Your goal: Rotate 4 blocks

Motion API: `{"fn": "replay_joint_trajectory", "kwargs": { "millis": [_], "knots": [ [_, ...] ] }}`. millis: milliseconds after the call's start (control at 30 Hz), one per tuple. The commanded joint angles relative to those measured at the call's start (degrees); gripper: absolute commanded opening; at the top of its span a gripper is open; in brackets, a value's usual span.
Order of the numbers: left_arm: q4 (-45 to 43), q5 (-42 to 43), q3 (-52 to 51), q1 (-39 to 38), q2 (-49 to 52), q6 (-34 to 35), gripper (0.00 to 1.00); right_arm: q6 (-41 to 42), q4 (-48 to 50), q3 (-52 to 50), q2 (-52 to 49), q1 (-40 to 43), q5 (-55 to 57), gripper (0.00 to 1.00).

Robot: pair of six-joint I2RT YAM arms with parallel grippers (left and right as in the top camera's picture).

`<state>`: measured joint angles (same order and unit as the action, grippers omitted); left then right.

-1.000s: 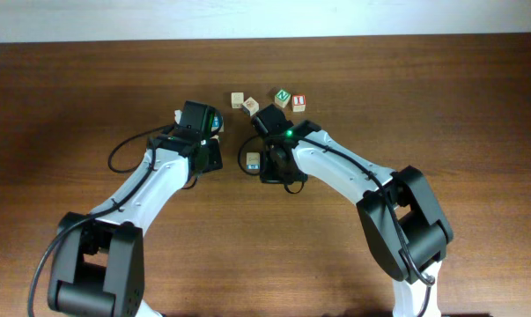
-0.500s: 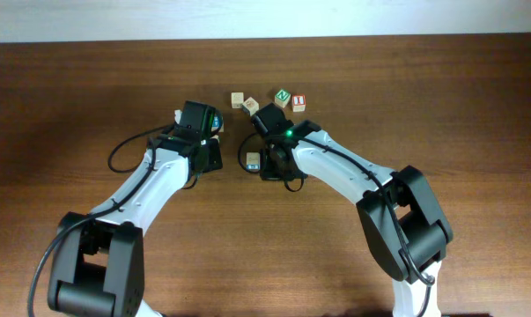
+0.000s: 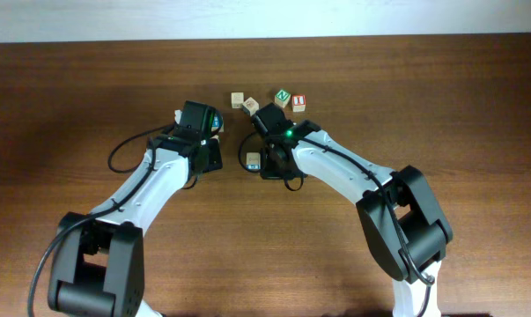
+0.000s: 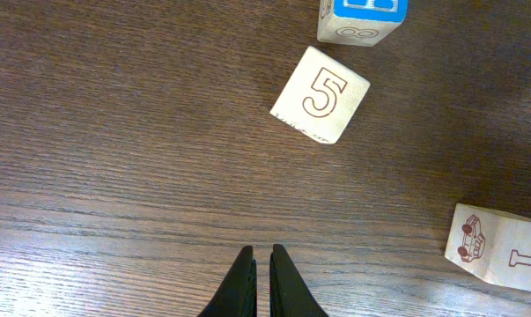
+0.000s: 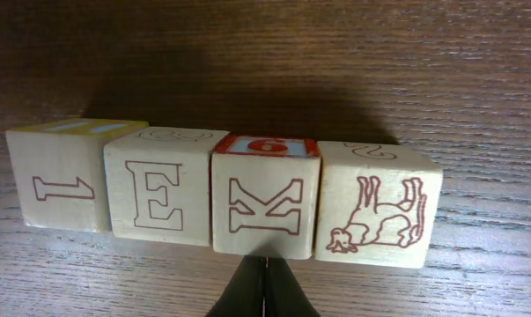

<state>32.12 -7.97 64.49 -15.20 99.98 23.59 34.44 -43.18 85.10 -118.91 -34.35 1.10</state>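
Overhead: both arms crowd the upper centre of the dark wooden table (image 3: 71, 88). Four loose little wooden cubes (image 3: 250, 105) sit just above them, one green-topped (image 3: 283, 97), and a lone pale cube (image 3: 253, 159) peeks out left of your right arm. The fingertips are hidden here.

Left wrist: your left gripper (image 4: 261, 254) is pinched together on nothing over bare wood. A pale cube printed "5" (image 4: 320, 95) lies well above it, and a car-printed cube (image 4: 501, 248) is cut off at the lower right.

Right wrist: your right gripper (image 5: 265, 264) is closed and empty, tip right at the row of four light-wood alphabet blocks (image 5: 265, 207), which sit touching across mid-frame. Contact is unclear, and I can't judge how many are turned.
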Motion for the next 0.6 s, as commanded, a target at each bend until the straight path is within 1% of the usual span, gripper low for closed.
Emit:
{"fn": "replay_joint_trajectory", "kwargs": {
  "millis": [0, 133, 167, 267, 300, 400, 433, 467, 533, 567],
  "knots": [
    [0.1, -0.6, 0.9, 0.3, 0.4, -0.5, 0.06, -0.5, 0.4, -0.3, -0.5, -0.5, 1.4, 0.04],
    [0.1, -0.6, 0.9, 0.3, 0.4, -0.5, 0.06, -1.4, 0.0, 0.1, 0.0, -0.5, -1.7, 0.04],
    [0.1, -0.7, 0.9, 0.3, 0.4, -0.5, 0.04, -1.4, -0.6, 0.7, 1.0, -0.5, -2.4, 0.04],
    [0.4, -0.7, 0.9, 0.3, 0.3, -0.6, 0.02, -2.4, -3.5, 3.4, 5.5, 0.0, -2.4, 0.04],
    [0.6, -0.5, 0.9, 0.3, 0.3, -1.0, 0.02, -3.2, -6.0, 5.2, 8.9, 1.0, -2.1, 0.04],
    [1.0, -0.4, 1.2, 0.3, 0.0, -1.2, 0.02, -5.1, -9.4, 6.8, 15.5, 6.1, -2.1, 0.06],
    [1.0, 0.1, 1.2, 0.3, -0.1, -1.2, 0.02, -9.1, -10.0, 6.8, 17.1, 8.5, -2.2, 0.06],
    [1.0, 1.4, 1.2, 0.3, 0.0, -1.2, 0.02, -11.0, -11.5, 6.8, 18.2, 11.1, -2.1, 0.06],
    [1.0, 7.0, 1.2, 0.3, 0.0, -1.2, 0.0, -11.4, -14.8, 6.8, 18.4, 15.9, -4.8, 0.06],
    [0.4, 11.3, 1.2, 0.3, 0.0, -2.1, 0.0, -14.1, -14.9, 6.0, 18.0, 18.3, -8.5, 0.06]
  ]
}}
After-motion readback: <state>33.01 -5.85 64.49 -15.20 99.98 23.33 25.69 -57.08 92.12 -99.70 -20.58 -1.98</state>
